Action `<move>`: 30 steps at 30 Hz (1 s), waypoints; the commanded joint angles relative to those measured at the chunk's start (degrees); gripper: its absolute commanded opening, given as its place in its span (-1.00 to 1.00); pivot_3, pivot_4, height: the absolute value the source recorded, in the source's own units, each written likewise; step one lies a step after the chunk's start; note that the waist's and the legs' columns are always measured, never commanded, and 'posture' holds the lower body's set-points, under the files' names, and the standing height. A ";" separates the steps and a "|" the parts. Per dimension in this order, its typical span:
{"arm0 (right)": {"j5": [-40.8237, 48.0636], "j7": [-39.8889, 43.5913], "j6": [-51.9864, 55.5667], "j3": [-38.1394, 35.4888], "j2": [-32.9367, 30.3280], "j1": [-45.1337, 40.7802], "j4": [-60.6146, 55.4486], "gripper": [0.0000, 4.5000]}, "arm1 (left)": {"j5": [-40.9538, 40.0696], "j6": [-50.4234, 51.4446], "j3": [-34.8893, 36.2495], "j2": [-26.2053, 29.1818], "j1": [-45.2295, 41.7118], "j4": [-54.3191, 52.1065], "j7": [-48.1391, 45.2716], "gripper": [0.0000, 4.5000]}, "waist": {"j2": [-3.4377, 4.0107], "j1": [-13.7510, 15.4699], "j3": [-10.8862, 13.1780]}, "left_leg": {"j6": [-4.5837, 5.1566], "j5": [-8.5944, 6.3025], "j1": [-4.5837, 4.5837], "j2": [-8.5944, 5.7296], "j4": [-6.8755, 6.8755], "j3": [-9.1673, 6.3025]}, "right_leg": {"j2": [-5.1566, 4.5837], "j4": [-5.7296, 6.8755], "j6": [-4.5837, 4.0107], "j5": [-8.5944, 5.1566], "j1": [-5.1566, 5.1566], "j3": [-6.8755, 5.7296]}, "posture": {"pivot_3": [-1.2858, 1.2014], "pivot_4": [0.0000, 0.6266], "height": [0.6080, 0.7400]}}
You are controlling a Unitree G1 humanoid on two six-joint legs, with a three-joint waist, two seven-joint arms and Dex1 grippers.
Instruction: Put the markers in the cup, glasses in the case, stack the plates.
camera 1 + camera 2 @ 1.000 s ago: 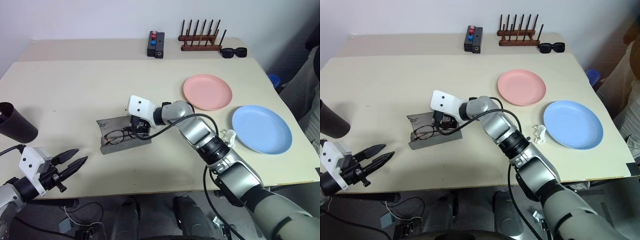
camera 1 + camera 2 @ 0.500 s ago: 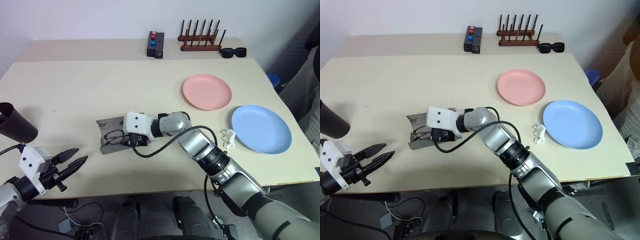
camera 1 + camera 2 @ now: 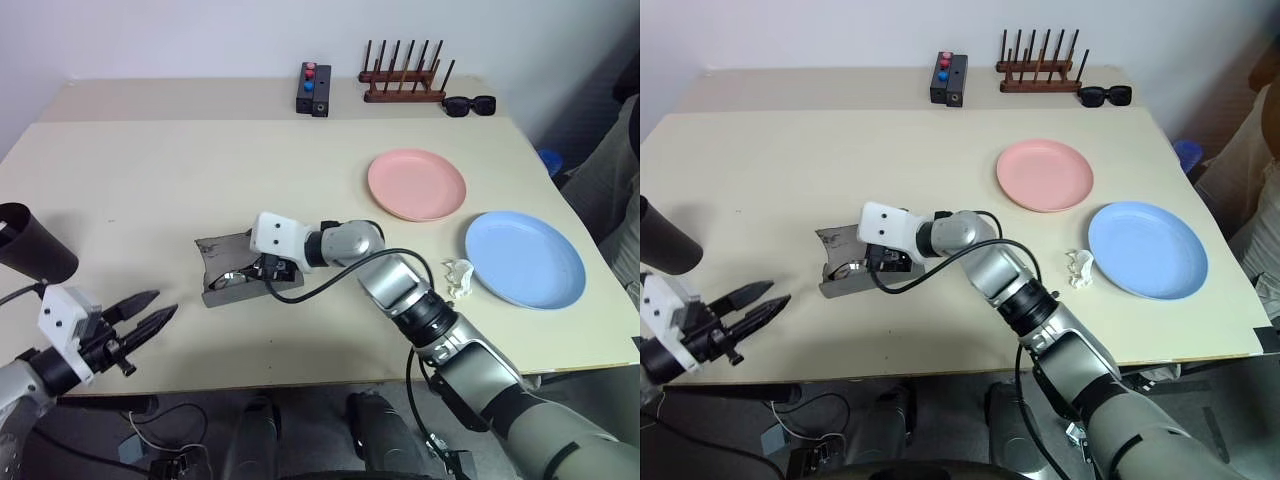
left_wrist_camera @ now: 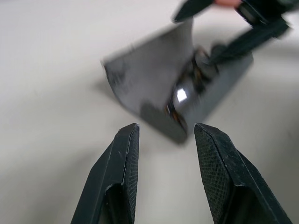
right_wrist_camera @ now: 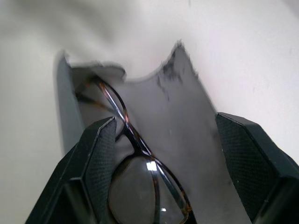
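Right now I see my right gripper [image 5: 161, 186] at the open grey case [image 3: 228, 268], which lies on the worktop [image 3: 150, 180] left of its middle and toward the near edge. In the right wrist view its two fingers [image 5: 93, 158] stand spread wide, one on either side of the glasses [image 5: 140, 186]. The glasses lie in the trough of the case, a lens and the dark frame between the fingers, one temple running further into the case. I cannot tell whether either finger touches the frame. The case's flap lid [image 3: 222, 246] stands raised on the far side.

My left gripper [image 3: 148, 314] hangs over the near left edge of the worktop, well apart from the case, its fingers [image 4: 124, 163] parted with nothing between them. It points toward the case.

I see the dark cup [image 3: 35, 242] standing at the left edge, beyond the left gripper. The pink plate [image 3: 416, 184] sits right of the middle, and the blue plate [image 3: 525, 258] lies nearer the right edge, the two apart and not stacked. Between my right arm and the blue plate there is a small crumpled white scrap [image 3: 458, 274].
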 commanded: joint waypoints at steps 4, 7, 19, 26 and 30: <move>5.96 4.47 0.75 -5.46 -6.04 3.91 -11.27 0.54 | -3.76 12.74 -6.24 4.03 -20.56 5.49 8.42 -0.55 | 0.02 0.93 0.01 | 0.00 0.01 0.04 0.00 0.08 -0.04 | 0.05 0.09 0.02 0.00 0.04 0.01 | 0.03 -0.52 1.00; 7.22 4.87 2.36 -7.87 -9.23 4.85 -13.86 0.54 | -2.48 15.45 -11.94 3.49 -33.19 11.00 10.18 -0.97 | -0.01 1.24 0.00 | -0.02 0.03 0.03 -0.01 0.14 -0.07 | 0.07 0.19 0.21 0.09 0.07 0.00 | 0.03 -0.52 1.00; 13.60 6.96 7.55 -15.67 -20.89 14.67 -25.41 0.54 | 10.80 18.67 -34.83 2.93 -58.42 35.82 0.19 -0.97 | -0.01 1.18 0.01 | -0.02 0.03 0.07 -0.03 0.14 -0.20 | 0.15 0.73 0.47 -0.03 -0.07 -0.02 | 0.03 -0.52 1.00; 16.11 5.60 8.20 -17.92 -24.18 21.60 -27.87 0.54 | 14.58 18.47 -41.50 4.39 -58.84 37.03 -9.14 -0.97 | 0.00 0.74 0.01 | -0.02 0.04 0.09 -0.03 0.18 -0.19 | 0.15 0.75 0.45 -0.04 -0.05 0.00 | 0.03 -0.52 1.00; 16.79 4.00 8.15 -17.97 -23.16 21.30 -27.64 0.54 | 13.95 18.09 -41.63 5.74 -56.58 33.80 -13.36 -0.97 | 0.01 0.85 0.01 | -0.02 0.04 0.11 -0.03 0.18 -0.19 | 0.15 0.75 0.46 -0.05 -0.04 0.02 | 0.03 -0.52 1.00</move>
